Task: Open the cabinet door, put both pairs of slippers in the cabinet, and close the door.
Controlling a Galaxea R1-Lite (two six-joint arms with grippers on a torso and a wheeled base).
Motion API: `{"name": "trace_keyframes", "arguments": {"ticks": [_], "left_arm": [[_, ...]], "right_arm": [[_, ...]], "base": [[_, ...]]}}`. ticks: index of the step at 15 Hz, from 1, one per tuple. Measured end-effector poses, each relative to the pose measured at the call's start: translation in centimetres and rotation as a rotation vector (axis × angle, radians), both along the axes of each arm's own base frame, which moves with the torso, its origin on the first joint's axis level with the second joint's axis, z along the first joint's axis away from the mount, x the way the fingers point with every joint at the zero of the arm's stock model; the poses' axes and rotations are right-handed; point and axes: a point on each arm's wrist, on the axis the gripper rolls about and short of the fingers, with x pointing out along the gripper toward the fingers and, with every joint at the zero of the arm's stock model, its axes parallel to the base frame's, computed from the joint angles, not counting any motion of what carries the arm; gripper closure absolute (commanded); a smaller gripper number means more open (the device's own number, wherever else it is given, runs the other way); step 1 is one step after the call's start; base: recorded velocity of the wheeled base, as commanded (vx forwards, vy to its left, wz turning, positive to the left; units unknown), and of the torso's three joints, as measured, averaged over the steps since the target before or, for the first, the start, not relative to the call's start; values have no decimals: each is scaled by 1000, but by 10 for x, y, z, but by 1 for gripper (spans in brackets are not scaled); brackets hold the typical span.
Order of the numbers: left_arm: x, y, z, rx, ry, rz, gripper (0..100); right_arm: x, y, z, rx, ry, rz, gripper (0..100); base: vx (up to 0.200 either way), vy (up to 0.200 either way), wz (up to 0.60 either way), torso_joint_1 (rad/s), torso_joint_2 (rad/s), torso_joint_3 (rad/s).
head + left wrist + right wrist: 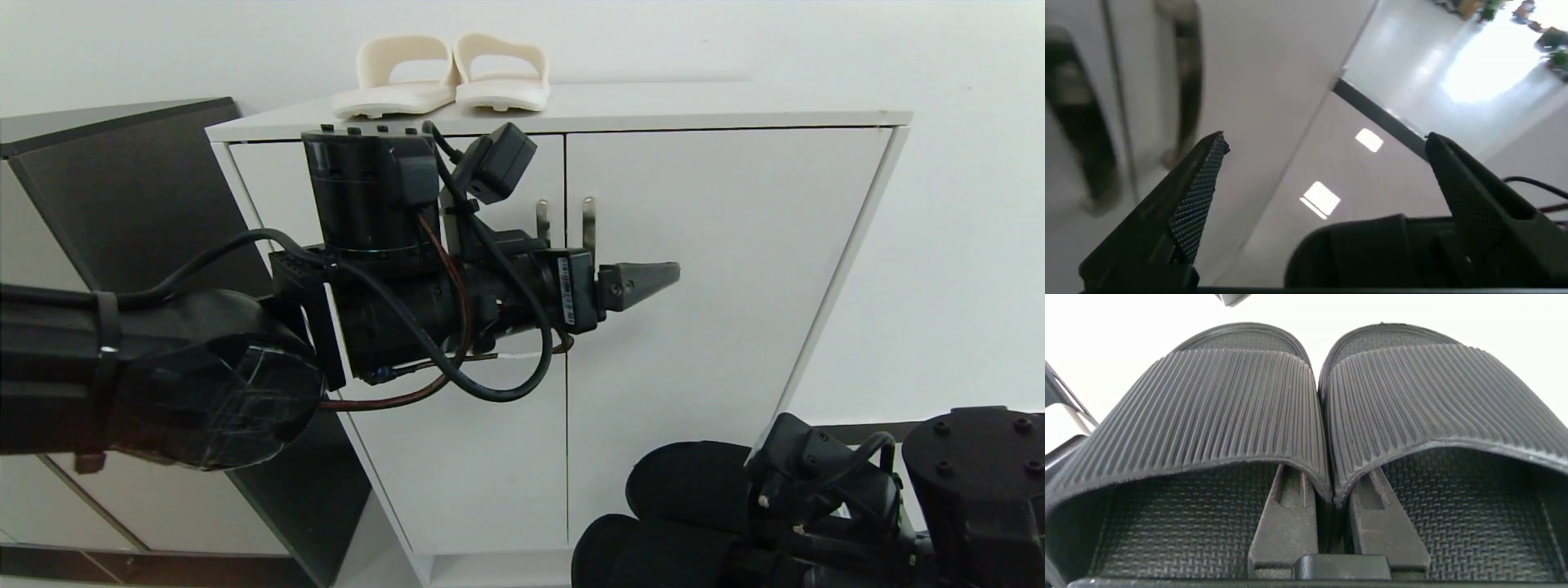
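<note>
The cabinet (735,114) stood with both doors (702,327) shut, its two upright handles (589,224) side by side at the centre seam. The left gripper (649,279), fingers (1196,192) spread, hung just in front of them, pointing across their long axis toward the robot's right, making it the nearer arm for the pull. Low on the right, the right gripper (1329,486) held the black slippers (1241,400) pinched together. A cream pair (445,77) sat on top of the cabinet.
</note>
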Motion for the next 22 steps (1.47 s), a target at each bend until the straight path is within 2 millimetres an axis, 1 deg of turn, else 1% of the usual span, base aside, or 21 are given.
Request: {"name": "trace_keyframes", "arguments": {"ticks": [3,6,9,13,15,16,22], "left_arm": [[9,6,1,4,-15,75,0],[17,8,1,3,-16,102,0],[25,4,0,1,-18,111,0],[38,-5,-9,6,-13,114,0],[41,-8,-12,4,-16,115,0],[41,-8,-13,5,-13,116,100],[42,-8,-18,15,1,119,100]], "right_arm": [[0,0,0,0,-1,2,100],[-1,0,0,0,0,3,100],[-1,0,0,1,-1,3,100],[-2,-1,-1,-3,2,4,100],[-2,-1,-2,-4,3,6,100],[-2,-1,-2,-3,3,7,100],[-3,-1,-3,-6,6,14,100]], "base": [[0,0,0,0,0,0],[0,0,0,0,0,0],[0,0,0,0,0,0],[0,0,0,0,0,0],[0,0,0,0,0,0],[0,0,0,0,0,0],[0,0,0,0,0,0]]}}
